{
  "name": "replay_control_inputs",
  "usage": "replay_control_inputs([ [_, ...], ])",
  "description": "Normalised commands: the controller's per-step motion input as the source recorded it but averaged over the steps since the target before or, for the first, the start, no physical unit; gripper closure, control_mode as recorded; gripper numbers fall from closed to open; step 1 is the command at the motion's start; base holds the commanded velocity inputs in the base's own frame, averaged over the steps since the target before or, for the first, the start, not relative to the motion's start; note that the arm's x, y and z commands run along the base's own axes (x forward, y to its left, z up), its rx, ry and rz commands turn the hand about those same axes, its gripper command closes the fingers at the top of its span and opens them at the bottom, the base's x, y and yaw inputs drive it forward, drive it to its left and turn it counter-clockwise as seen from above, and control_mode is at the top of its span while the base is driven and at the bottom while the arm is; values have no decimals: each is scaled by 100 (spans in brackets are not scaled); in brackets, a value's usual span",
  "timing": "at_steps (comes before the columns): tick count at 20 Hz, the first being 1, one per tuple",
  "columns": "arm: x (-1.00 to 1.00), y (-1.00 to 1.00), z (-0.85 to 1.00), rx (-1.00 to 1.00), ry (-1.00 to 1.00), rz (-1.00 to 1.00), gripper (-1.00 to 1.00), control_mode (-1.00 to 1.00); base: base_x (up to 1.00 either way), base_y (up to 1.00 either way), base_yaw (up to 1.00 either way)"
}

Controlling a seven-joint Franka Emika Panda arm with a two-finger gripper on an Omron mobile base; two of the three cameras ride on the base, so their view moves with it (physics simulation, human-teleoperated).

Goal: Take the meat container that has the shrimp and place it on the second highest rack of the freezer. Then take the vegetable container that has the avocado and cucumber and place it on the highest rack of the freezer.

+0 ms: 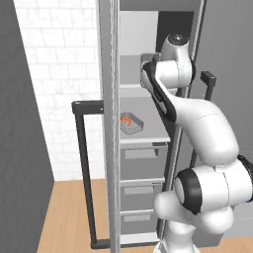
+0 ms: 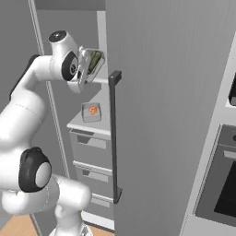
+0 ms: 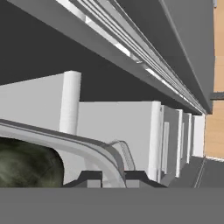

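Vegetable container (image 2: 93, 62): a grey tray, tilted steeply on edge, held up at the level of the highest rack (image 1: 132, 86) inside the freezer (image 1: 148, 163). Green contents show through its open face in the right base view; cucumber and avocado cannot be told apart there. In the hand view the tray's rim (image 3: 94, 151) curves across the lower frame, with a dark mottled-green rounded mass (image 3: 26, 166) inside it at lower left, probably the cucumber, too close to be sure.

Gripper (image 3: 113, 177): finger tips drawn close together, pinching the rim of the vegetable container between them. In the left base view the hand sits at the front edge of the highest rack, partly hidden behind the arm's wrist.

Meat container (image 1: 131, 123): small grey tray lying flat on the second highest rack (image 1: 148, 129), toward its left front. Shrimp (image 1: 126, 120) inside it, orange, curled. Same tray seen in the right base view with the shrimp in its middle. Well below the held tray, apart from it.

Grey drawers (image 1: 142, 168) stacked directly beneath that rack.

Freezer door (image 2: 175, 115) stands open on the arm's right, its long dark bar handle (image 2: 114, 138) upright. White tiled wall (image 1: 59, 89) and wood floor (image 1: 69, 212) to the left.
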Motion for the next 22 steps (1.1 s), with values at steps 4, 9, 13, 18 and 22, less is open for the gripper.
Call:
replay_control_inputs([
  [4,100,0,0,-2,0,-4,100,-100,0,0,0],
  [9,100,0,-6,-2,0,-2,100,-100,0,0,0],
  [13,82,0,-14,-1,0,0,100,-100,0,0,0],
  [18,79,-9,-22,0,0,0,-100,-100,0,0,0],
  [22,66,-15,-25,0,0,0,-100,-100,0,0,0],
])
